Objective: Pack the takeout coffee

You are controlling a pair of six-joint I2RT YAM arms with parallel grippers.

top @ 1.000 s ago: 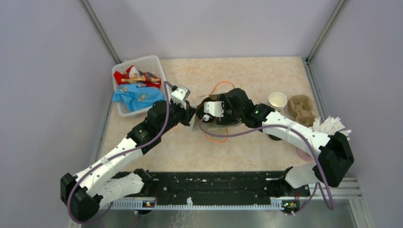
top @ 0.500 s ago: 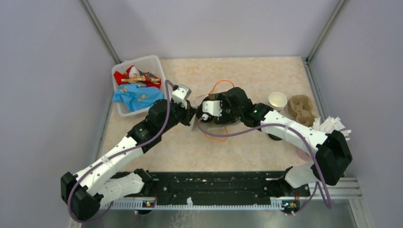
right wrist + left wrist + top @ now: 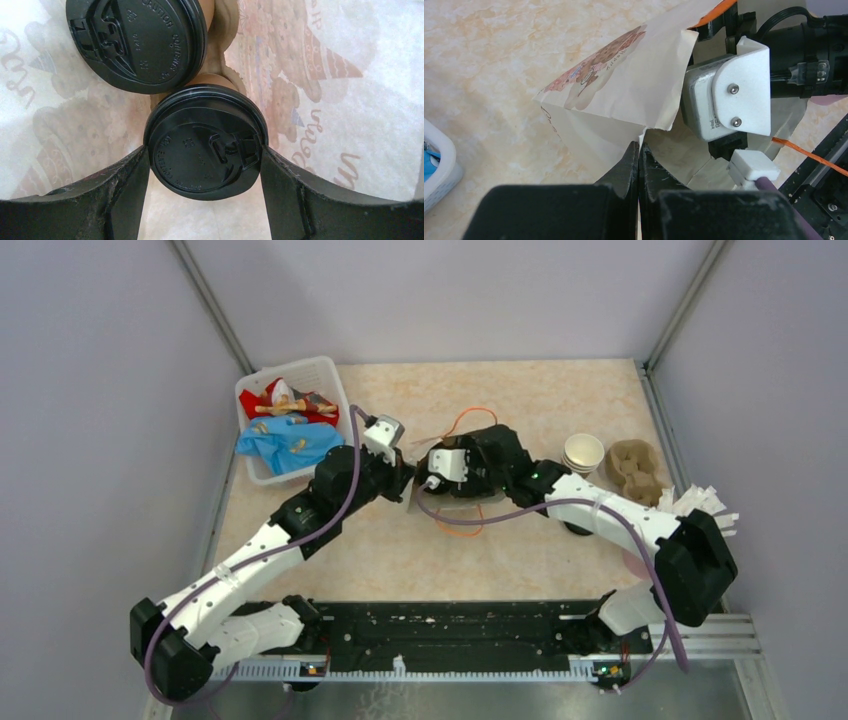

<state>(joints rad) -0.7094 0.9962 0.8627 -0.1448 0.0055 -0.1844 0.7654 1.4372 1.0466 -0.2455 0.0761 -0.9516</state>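
- The left arm (image 3: 265, 545) stretches from its base at the near left, slanting forward and inward with the elbow kept low.
- The left gripper (image 3: 639, 150) has both fingers pressed tight together, pinching the edge of a paper bag (image 3: 624, 95).
- The right arm (image 3: 610, 515) reaches from the near right, forward and across to the left, so the two wrists sit just beside each other.
- The right gripper (image 3: 204, 150) points downward with its fingers (image 3: 125, 190) spread wide, one against each side of a lidded cup (image 3: 190, 160).

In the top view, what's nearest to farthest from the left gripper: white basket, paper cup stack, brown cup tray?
1. White basket, left of the left gripper.
2. Paper cup stack, to the right.
3. Brown cup tray, farthest right.
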